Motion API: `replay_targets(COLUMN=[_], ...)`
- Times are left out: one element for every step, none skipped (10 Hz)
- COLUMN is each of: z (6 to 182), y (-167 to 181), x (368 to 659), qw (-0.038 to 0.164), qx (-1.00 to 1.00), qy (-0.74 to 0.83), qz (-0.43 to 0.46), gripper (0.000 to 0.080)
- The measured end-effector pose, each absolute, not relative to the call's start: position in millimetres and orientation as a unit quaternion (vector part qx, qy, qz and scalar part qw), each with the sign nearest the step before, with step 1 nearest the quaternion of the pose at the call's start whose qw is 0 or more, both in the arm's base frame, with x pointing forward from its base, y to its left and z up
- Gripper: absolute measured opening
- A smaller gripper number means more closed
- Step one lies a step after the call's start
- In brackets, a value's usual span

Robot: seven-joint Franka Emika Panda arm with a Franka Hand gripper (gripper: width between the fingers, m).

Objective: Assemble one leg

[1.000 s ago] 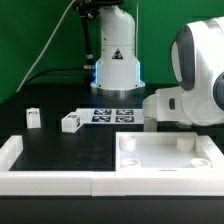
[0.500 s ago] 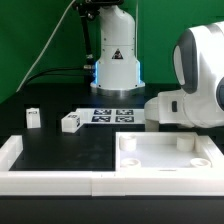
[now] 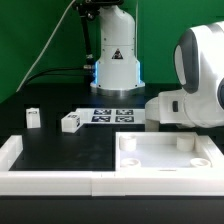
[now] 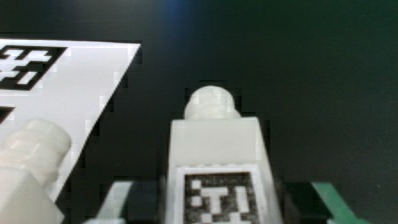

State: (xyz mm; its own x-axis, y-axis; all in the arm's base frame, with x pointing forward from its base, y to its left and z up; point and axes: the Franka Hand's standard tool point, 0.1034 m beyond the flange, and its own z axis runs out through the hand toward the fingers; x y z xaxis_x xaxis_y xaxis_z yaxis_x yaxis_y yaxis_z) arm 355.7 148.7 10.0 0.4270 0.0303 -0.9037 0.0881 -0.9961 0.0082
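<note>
Gripper (image 4: 217, 198) spread in wrist view, fingers (image 4: 121, 200) flanking the leg (image 4: 217, 150), a dark gap on each side. Leg: white squared post, rounded peg at the end away from gripper, black-and-white tag facing camera, against black desk (image 4: 302, 60), marker board (image 4: 54, 70) near. Exterior view: arm (image 3: 190, 90) hides the gripper.

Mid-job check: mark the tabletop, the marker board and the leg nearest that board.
tabletop (image 3: 160, 153), exterior view, bare inner floor between the holes.
marker board (image 3: 112, 116), exterior view, middle of its tagged face.
leg (image 3: 70, 122), exterior view, middle of its body.
</note>
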Motion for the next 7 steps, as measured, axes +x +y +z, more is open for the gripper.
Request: replay_targets(z=[10.0,10.0,10.4,24.0,42.0,54.2,69.5], y=[148.7,148.7,148.6,148.1,148.9,149.7,149.0], x=[355.7,355.7,355.9,361.3,369.7,376.7,383.2], qw=[0.027,0.027,0.027,0.029,0.03,0.029,0.024], qx=[0.844,0.844,0.844,0.843,0.848,0.855,0.855], qy=[0.035,0.035,0.035,0.036,0.036,0.037,0.05], qz=[-0.534,-0.534,-0.534,-0.537,-0.528,-0.517,-0.516], gripper=[0.0289,0.0289,0.0289,0.0289,0.029,0.029,0.029])
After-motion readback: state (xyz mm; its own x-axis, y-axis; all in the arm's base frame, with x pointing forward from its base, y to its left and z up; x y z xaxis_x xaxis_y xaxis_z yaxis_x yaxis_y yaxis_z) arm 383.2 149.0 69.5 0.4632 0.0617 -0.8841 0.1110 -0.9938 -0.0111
